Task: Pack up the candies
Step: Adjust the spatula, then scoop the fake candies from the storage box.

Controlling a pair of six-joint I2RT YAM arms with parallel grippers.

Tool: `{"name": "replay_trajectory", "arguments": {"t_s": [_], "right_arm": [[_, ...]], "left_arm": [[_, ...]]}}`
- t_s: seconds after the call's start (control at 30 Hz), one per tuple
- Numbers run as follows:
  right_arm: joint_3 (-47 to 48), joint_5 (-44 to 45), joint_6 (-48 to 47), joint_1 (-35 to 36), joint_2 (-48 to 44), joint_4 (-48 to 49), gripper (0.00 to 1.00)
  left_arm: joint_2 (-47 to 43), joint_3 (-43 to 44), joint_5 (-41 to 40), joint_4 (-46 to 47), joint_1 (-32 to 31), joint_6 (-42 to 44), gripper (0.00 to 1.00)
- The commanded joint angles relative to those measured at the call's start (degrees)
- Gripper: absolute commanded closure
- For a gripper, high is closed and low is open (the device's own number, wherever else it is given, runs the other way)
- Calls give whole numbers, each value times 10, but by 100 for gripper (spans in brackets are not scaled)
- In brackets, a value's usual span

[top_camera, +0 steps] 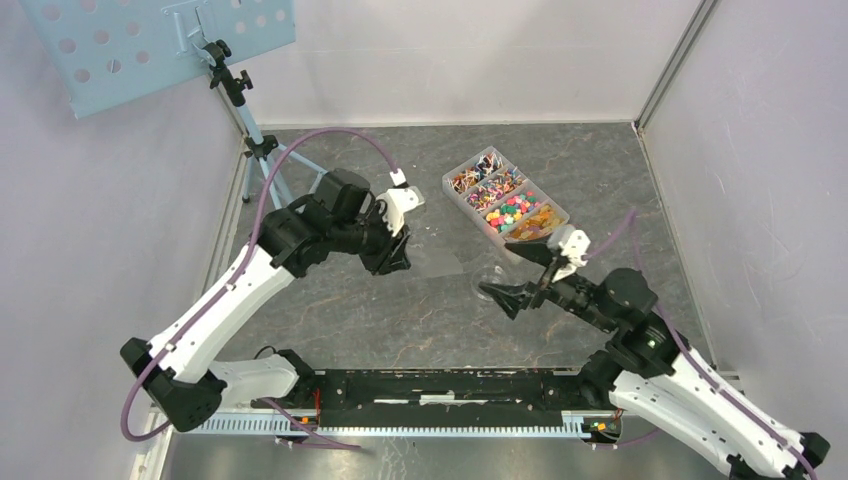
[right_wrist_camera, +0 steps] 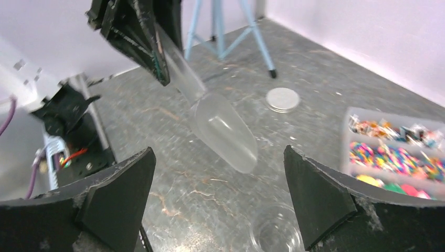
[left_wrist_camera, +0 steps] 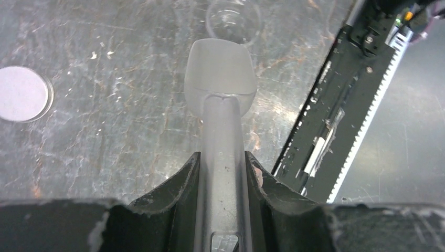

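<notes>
A dark, stone-patterned worktop (top_camera: 400, 330) is seen, with a clear divided tray (top_camera: 449, 183) set at its far right, within reach of the right arm. The candies (top_camera: 510, 208) are kept sorted by kind in its four compartments, and none is seen outside it. The left tool (left_wrist_camera: 222, 160) is clamped narrowly on the handle of a frosted scoop (left_wrist_camera: 220, 73), its empty bowl pointed toward a small clear jar (left_wrist_camera: 233, 18) that is judged to be the container to fill. The right tool (right_wrist_camera: 219, 152) is spread wide near the jar and holds nothing. A grey lid (right_wrist_camera: 282, 98) is laid well aside, so the jar's mouth is left open. The jar appears empty, though its glassy wall makes this uncertain.
</notes>
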Motion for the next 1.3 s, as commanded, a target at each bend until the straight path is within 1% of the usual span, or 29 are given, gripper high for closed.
{"name": "replay_trajectory", "arguments": {"t_s": [0.0, 0.07, 0.17, 0.33, 0.47, 0.63, 0.77, 0.87, 1.03, 1.27], "right_arm": [[24, 199, 68, -2, -50, -76, 2], [16, 251, 96, -3, -71, -91, 2], [-8, 276, 120, -2, -94, -85, 2], [-10, 307, 163, -3, -104, -109, 2], [1, 342, 184, -2, -114, -149, 2], [-1, 387, 193, -2, -149, -181, 2], [-7, 401, 184, -2, -173, -180, 2], [-11, 401, 164, -2, -178, -180, 2], [2, 421, 155, -2, -158, -206, 2], [-10, 422, 162, -2, -168, -201, 2]], "left_arm": [[43, 60, -90, -8, 0, -64, 98], [65, 78, -120, -7, 1, -71, 98], [108, 110, -157, -8, 1, -80, 98], [181, 176, -155, -8, -4, -91, 98], [242, 239, -152, -8, -10, -105, 98], [332, 328, -163, -20, -20, -110, 98], [415, 414, -174, -52, -30, -99, 98], [458, 462, -177, -64, -34, -92, 98], [498, 493, -174, -64, -34, -92, 98], [529, 509, -159, -65, -37, -92, 98]]}}
